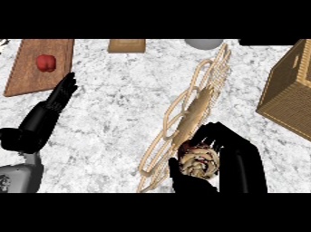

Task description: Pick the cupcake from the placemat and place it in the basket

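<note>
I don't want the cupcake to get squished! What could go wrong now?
1. The black right hand has its fingers curled round the brown frosted cupcake, so the frosting might get smeared.
2. The tall woven wicker basket stands off to the right with high walls; the cupcake could bump its rim if carried too low.
3. The pale openwork woven placemat is tipped up on its edge beside the hand and might get dragged along.

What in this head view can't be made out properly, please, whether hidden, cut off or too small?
- Cupcake: its base and wrapper are hidden by the right hand curled round it.
- Basket: cut off by the right edge; its inside is not visible.
- Grey round object and tan box: cut off by the top edge.
- Placemat: its near end is cut off by the bottom edge.
- Red item on the wooden board: too small to identify.
</note>
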You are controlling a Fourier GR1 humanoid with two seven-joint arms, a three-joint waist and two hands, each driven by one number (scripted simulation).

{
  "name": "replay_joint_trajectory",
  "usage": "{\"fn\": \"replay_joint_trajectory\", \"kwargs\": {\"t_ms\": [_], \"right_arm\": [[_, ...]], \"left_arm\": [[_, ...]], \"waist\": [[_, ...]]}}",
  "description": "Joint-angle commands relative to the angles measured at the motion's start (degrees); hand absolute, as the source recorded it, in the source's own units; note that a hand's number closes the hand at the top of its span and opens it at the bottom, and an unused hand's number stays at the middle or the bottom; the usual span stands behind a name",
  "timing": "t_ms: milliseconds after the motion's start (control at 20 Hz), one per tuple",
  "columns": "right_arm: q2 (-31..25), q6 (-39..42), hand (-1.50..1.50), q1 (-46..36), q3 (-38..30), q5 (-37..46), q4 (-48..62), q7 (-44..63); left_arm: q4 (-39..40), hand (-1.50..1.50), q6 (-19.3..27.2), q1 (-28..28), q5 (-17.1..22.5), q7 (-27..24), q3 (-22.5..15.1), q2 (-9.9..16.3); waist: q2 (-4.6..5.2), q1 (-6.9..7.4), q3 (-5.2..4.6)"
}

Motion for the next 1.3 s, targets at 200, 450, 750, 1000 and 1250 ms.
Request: {"fn": "replay_joint_trajectory", "kwargs": {"t_ms": [200,450,750,1000,1250], "right_arm": [[0.06,6.89,1.5,-7.73,4.64,8.61,-16.88,19.15],[0.06,14.93,1.5,-12.75,-4.89,8.41,-14.98,18.88],[0.06,18.55,1.5,-23.83,-19.76,3.55,-8.94,16.74],[-2.21,16.03,1.5,-28.79,-30.0,2.83,-0.72,12.44],[-8.39,10.44,1.5,-34.15,-43.88,-2.52,7.01,4.54]], "left_arm": [[-2.53,0.0,-1.81,-0.43,2.27,2.79,0.73,0.43],[0.56,0.0,-0.11,-1.65,0.23,0.02,0.95,-0.19],[-0.39,0.0,-1.0,0.88,-0.33,-1.73,0.41,0.09],[0.15,0.0,0.31,-0.23,-1.22,-0.51,0.09,-0.88],[-0.96,0.0,-1.28,0.01,0.37,0.21,0.85,-0.14]], "waist": [[0.02,0.18,-0.05],[0.25,0.28,-0.06],[0.3,0.8,-0.04],[0.34,0.62,0.0],[0.4,0.79,0.03]]}}
